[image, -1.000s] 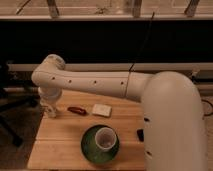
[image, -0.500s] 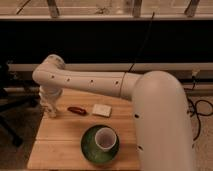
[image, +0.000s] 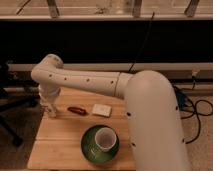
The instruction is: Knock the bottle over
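My gripper (image: 49, 106) hangs down from the white arm (image: 85, 82) at the table's back left corner, well above the wooden top. A slim whitish upright shape (image: 52, 111) stands right at the gripper. It looks like the bottle, but I cannot separate it clearly from the gripper. Whether they touch is not visible. A white cup (image: 105, 138) stands on a green saucer (image: 88, 147) at the front middle of the table.
A small red-brown object (image: 77, 110) and a flat white square packet (image: 102, 108) lie on the wooden table (image: 57, 145) right of the gripper. The arm's thick segment (image: 157, 125) covers the table's right side. A chair base (image: 10, 117) stands at the left and cables (image: 200, 106) lie at the right.
The thick arm segment on the right has shifted slightly left in view. The gripper stays at the table's back left corner, and the whitish shape beside it still stands upright.
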Robot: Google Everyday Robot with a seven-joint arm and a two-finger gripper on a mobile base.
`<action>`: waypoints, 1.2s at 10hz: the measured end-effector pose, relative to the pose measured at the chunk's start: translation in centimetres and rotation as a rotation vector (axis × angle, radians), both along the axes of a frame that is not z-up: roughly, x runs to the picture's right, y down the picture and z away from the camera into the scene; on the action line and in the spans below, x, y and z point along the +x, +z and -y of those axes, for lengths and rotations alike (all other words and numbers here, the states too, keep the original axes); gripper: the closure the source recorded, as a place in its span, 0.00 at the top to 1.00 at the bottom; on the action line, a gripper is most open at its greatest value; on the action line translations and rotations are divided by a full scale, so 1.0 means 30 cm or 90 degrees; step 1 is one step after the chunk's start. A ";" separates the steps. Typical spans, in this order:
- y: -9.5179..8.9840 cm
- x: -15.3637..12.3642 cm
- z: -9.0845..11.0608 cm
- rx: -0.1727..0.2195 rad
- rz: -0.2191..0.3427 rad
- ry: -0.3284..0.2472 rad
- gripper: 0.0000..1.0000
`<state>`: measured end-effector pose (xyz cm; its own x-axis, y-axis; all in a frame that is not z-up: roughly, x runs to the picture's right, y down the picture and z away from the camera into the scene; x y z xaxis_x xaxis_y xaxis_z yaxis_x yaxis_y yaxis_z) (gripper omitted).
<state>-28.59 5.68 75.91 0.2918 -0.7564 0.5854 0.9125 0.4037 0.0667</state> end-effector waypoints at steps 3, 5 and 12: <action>0.024 -0.038 0.019 0.004 0.005 -0.006 0.00; 0.037 -0.065 0.028 0.007 0.010 -0.010 0.00; 0.073 -0.119 0.049 0.014 0.022 -0.021 0.00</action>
<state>-32.16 4.20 78.11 0.2467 -0.7783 0.5774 0.9224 0.3713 0.1065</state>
